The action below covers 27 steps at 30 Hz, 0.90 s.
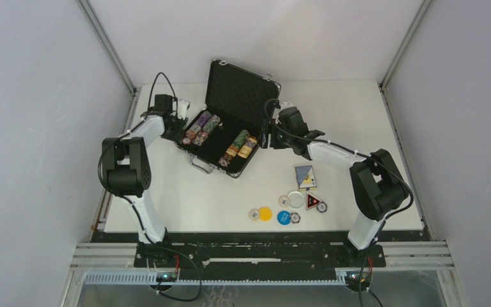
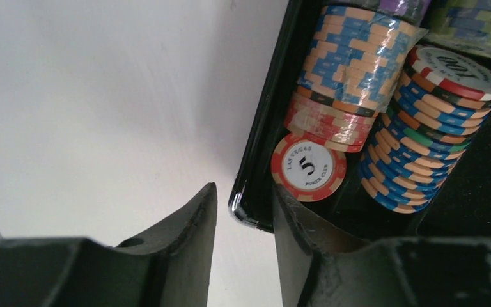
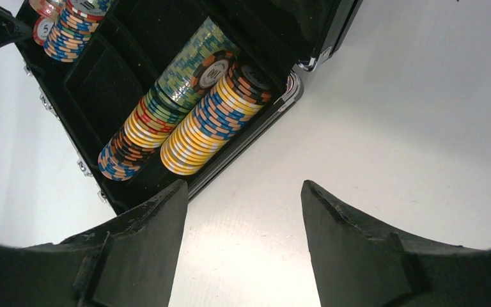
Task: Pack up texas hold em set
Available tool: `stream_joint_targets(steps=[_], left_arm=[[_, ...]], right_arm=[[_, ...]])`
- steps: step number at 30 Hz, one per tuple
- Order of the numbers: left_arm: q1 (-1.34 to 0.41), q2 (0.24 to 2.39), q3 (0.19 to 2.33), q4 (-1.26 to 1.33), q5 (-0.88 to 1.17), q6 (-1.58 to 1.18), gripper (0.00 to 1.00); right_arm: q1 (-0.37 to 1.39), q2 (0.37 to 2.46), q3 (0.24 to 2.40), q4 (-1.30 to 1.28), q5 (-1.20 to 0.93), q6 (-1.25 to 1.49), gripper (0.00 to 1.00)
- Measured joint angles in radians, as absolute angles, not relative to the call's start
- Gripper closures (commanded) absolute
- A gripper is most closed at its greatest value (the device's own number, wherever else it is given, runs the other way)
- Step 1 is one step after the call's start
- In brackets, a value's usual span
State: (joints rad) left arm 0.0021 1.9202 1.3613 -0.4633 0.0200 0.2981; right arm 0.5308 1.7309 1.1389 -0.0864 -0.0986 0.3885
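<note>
Nearest you, the yellow button (image 1: pixel 265 213), blue button (image 1: pixel 284 217), white button (image 1: pixel 296 199), triangle token (image 1: pixel 312 203) and a few loose chips (image 1: pixel 254 214) lie on the table (image 1: pixel 185 204), with the card deck (image 1: pixel 305 176) just beyond them. Farther back the briefcase (image 1: pixel 220 142) lies open, lid raised, with chip stacks (image 1: pixel 199 128) at both ends of its tray. Your left gripper (image 2: pixel 243 188) straddles its left end wall with jaws parted, a sliver of table showing between the outer finger and the wall, so nothing is clamped. Your right gripper (image 3: pixel 244 185) hangs beside the case's right end — jaws wide and empty.
</note>
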Motion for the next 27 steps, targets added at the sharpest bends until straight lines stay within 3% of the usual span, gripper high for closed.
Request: stream_joint_targets(steps=[4,7,18,27], left_arm=[[-0.004,1.945,1.389,-0.484,0.021,0.302,0.88],[0.001,1.952,1.404,-0.496,0.03,0.314,0.99],[-0.008,1.956,1.416,-0.512,0.02,0.311,1.0],[-0.098,1.937,1.39,-0.541,-0.105,0.224,1.0]], right_arm=[[0.531,1.726,1.131,-0.087,-0.1,0.389,0.27],[0.531,1.725,1.131,-0.087,-0.1,0.389,0.27],[0.537,1.665,1.105,-0.088,-0.107,0.389,0.27],[0.547,1.574,1.061,-0.087,-0.104,0.388,0.27]])
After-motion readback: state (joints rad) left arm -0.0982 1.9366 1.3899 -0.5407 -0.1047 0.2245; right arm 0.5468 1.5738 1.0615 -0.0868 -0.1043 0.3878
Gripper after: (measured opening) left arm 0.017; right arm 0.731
